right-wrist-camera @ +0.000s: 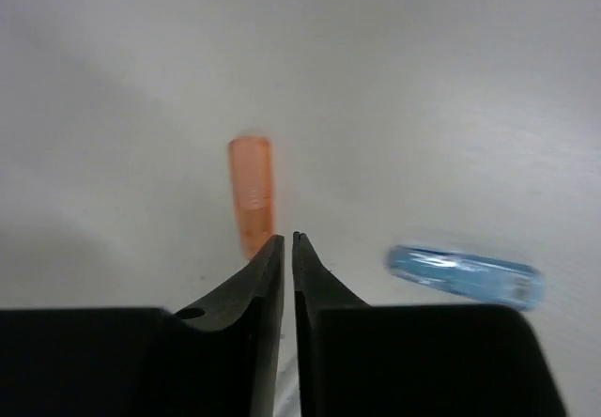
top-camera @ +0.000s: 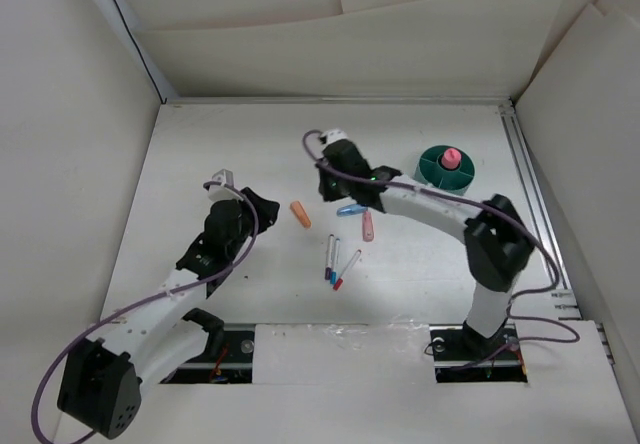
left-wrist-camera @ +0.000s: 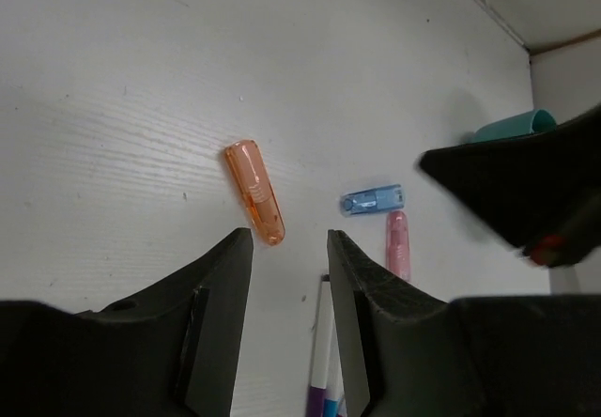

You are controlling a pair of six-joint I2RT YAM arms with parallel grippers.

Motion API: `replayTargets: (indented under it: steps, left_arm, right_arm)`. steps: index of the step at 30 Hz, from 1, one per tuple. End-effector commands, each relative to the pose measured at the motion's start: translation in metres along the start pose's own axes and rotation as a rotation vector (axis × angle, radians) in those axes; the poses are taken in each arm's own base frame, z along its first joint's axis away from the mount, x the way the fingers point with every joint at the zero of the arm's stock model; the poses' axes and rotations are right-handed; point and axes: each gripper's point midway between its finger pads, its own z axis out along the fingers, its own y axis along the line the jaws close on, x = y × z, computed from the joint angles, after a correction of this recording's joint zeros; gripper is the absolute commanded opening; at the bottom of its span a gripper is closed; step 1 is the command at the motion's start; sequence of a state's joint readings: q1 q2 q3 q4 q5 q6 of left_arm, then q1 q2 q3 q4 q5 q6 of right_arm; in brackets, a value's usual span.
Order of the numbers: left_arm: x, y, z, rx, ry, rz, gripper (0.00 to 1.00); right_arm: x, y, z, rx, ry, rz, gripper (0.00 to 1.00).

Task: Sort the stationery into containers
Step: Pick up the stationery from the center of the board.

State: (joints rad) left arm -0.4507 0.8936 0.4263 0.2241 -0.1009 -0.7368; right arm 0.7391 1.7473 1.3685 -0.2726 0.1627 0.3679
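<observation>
An orange marker (top-camera: 300, 214) lies mid-table, with a light blue marker (top-camera: 350, 209) and a pink marker (top-camera: 368, 226) to its right. Three thin white pens (top-camera: 336, 262) lie just nearer. The teal cup (top-camera: 432, 171) stands at the back right with a pink-capped marker (top-camera: 451, 156) upright in it. My left gripper (top-camera: 264, 207) is open and empty, left of the orange marker (left-wrist-camera: 254, 192), above the table. My right gripper (top-camera: 328, 188) is shut and empty, hovering just behind the orange marker (right-wrist-camera: 252, 194) and light blue marker (right-wrist-camera: 465, 276).
White walls close in the table at the back and both sides. A metal rail (top-camera: 530, 194) runs along the right edge. The right arm (left-wrist-camera: 526, 187) crosses the left wrist view in front of the cup (left-wrist-camera: 512, 126). The pens (left-wrist-camera: 324, 361) lie to the right of the left fingers.
</observation>
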Motion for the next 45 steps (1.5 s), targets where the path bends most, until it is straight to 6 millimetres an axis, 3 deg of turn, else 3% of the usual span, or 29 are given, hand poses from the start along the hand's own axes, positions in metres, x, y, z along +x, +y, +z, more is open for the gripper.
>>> replayTargets:
  steps: [1, 4, 5, 6, 10, 15, 19, 23, 33, 39, 45]
  left_arm:
    - [-0.024, -0.009, -0.013, -0.007, -0.078, -0.042, 0.34]
    - [-0.033, -0.003, -0.025, -0.032, -0.124, -0.072, 0.34]
    - [-0.035, -0.004, -0.029, -0.026, -0.13, -0.074, 0.34]
    - [-0.044, -0.008, -0.038, -0.005, -0.165, -0.082, 0.34]
    - [-0.065, -0.015, -0.059, 0.022, -0.244, -0.102, 0.34]
    - [-0.066, -0.018, -0.06, 0.028, -0.236, -0.091, 0.35]
    - [-0.062, -0.02, -0.057, 0.043, -0.223, -0.09, 0.35]
    - [-0.064, -0.021, -0.058, 0.05, -0.229, -0.092, 0.35]
    - [-0.066, -0.026, -0.058, 0.07, -0.236, -0.086, 0.35]
    - [-0.066, -0.026, -0.058, 0.07, -0.236, -0.086, 0.35]
    - [-0.066, -0.026, -0.058, 0.07, -0.236, -0.086, 0.35]
  right_arm:
    - [0.002, 0.078, 0.017, -0.19, -0.034, -0.072, 0.15]
    - [0.02, 0.095, 0.044, -0.212, 0.009, -0.081, 0.32]
    - [0.016, 0.099, 0.05, -0.217, -0.002, -0.079, 0.36]
    - [0.031, 0.098, 0.064, -0.212, 0.033, -0.076, 0.38]
    - [0.046, 0.097, 0.084, -0.197, 0.066, -0.071, 0.43]
    - [0.034, 0.082, 0.094, -0.092, 0.009, -0.058, 0.53]
    - [0.03, 0.078, 0.102, -0.053, 0.005, -0.082, 0.54]
    - [0.047, 0.075, 0.117, -0.04, 0.057, -0.115, 0.54]
    - [0.042, 0.064, 0.117, 0.037, 0.054, -0.115, 0.54]
    - [0.064, 0.062, 0.127, 0.027, 0.113, -0.138, 0.54]
    - [0.071, 0.061, 0.129, 0.025, 0.134, -0.142, 0.54]
